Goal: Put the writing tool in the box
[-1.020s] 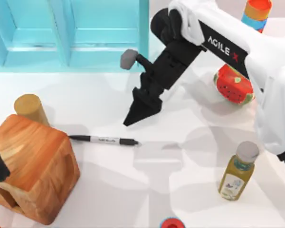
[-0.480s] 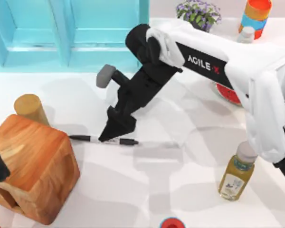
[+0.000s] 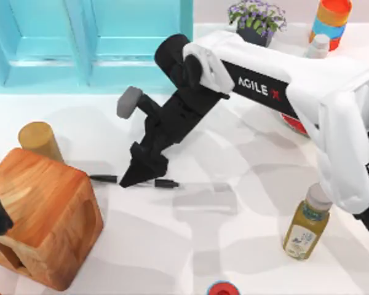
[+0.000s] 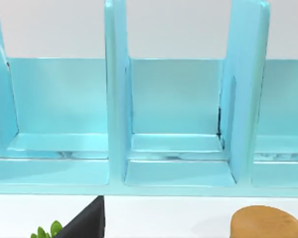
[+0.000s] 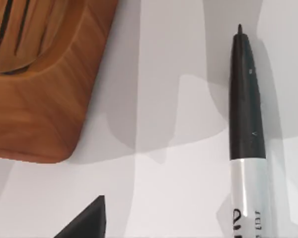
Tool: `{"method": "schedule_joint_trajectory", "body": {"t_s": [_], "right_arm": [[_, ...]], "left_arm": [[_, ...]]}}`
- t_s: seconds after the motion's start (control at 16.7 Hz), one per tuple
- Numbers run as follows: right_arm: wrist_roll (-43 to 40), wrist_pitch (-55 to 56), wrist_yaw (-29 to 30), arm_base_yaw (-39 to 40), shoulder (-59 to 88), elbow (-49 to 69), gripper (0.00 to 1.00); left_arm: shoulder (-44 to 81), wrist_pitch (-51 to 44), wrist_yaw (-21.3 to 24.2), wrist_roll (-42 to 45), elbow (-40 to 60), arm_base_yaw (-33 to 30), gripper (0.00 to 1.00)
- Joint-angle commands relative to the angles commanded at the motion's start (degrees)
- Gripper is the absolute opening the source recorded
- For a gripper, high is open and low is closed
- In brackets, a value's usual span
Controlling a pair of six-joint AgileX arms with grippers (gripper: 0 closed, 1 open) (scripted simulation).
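Right gripper (image 3: 130, 178) sat over the marker pen (image 3: 163, 182) lying on the table (image 3: 234, 246); jaws' state could not be told. Left arm parked at left edge.

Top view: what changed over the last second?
The right gripper swung from mid-table toward the top view's left and down onto the pen, now covering its white middle. No grasp is visible yet. The pen lies where it was, flat on the table beside the wooden block. The box and bottle haven't moved.
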Motion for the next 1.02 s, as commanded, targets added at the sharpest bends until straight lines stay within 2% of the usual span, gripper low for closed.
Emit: {"method": "schedule_joint_trajectory", "body": {"t_s": [0.72, 1.02], "right_arm": [[0.0, 0.0, 0.0, 0.0, 0.0, 0.0, 0.02], [0.0, 0.0, 0.0, 0.0, 0.0, 0.0, 0.0]], "left_arm": [[0.0, 0.0, 0.0, 0.0, 0.0, 0.0, 1.0], [0.0, 0.0, 0.0, 0.0, 0.0, 0.0, 1.0]]}}
